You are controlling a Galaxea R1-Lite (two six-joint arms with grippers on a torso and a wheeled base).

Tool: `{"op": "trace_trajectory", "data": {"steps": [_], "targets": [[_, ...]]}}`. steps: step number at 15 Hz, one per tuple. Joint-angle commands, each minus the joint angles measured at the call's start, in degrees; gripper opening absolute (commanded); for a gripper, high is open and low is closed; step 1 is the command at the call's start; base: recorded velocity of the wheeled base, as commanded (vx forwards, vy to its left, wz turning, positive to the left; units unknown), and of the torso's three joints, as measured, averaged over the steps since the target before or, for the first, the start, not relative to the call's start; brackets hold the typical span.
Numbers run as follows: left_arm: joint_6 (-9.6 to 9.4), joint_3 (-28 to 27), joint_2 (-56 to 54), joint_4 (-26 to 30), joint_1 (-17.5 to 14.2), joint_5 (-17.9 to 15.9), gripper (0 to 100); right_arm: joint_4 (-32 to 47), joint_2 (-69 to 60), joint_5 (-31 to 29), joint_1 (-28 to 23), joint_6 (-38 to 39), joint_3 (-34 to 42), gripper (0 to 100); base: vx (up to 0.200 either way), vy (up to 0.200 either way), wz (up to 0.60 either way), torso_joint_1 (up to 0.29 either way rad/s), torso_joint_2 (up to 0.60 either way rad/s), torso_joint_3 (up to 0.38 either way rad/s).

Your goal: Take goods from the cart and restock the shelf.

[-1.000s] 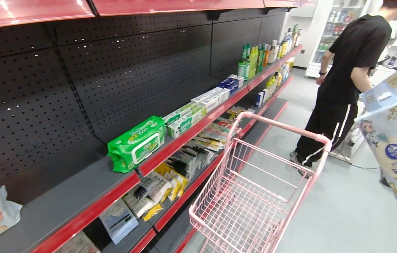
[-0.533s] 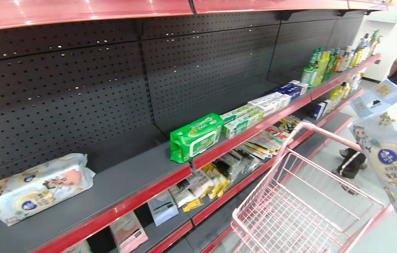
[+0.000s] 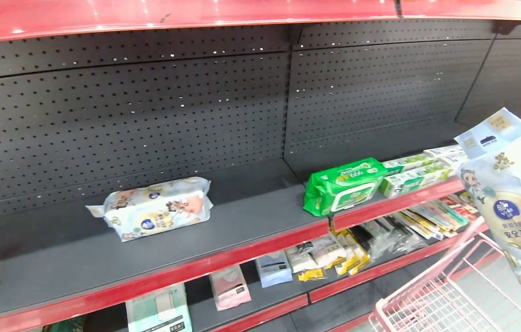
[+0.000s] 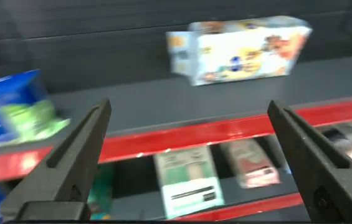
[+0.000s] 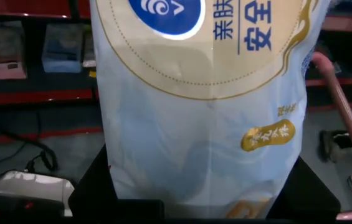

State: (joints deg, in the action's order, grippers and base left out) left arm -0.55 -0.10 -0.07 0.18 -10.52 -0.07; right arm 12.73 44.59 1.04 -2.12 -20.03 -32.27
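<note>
Pale-blue plastic comes first on my screens: the tissue pack [image 5: 207,93] is clamped in my right gripper [image 5: 204,199], one dark finger on each side of it. On the head camera this pack hangs upright at the far right, over the near corner of the pink wire cart [image 3: 431,295]. My left gripper [image 4: 188,107] is spread wide with nothing between its fingers, and it faces the red front edge of the shelf [image 3: 242,221]. On that grey deck a cartoon-printed pack [image 3: 154,207] lies flat, well left of the seam between the two shelf sections. Right of the seam a green wipes pack [image 3: 343,186] sits at the front edge, just beside a row of white-and-green boxes [image 3: 415,177]. Small packets lie on the lower shelf [image 3: 288,286] underneath. Black pegboard [image 3: 150,115] backs the whole run
</note>
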Motion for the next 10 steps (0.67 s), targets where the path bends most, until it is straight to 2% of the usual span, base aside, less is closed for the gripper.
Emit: {"op": "trace_trajectory", "data": {"steps": [1,7,10], "targets": [[0.02,0.0,0.1,0.0,0.0,0.0,100,0.0,0.2,0.0,0.0,0.0,0.0,0,0.000,0.000,0.60,0.007,0.00,0.002],[-0.07,0.0,0.1,0.0,0.0,0.0,100,0.0,0.1,0.2,0.1,0.0,0.6,0,0.000,0.000,0.60,0.002,0.00,0.001],[-0.07,0.0,0.1,0.0,0.0,0.0,100,0.0,-2.1,0.1,-0.3,0.1,1.9,0,0.000,0.000,0.00,0.000,0.00,0.000]]}}
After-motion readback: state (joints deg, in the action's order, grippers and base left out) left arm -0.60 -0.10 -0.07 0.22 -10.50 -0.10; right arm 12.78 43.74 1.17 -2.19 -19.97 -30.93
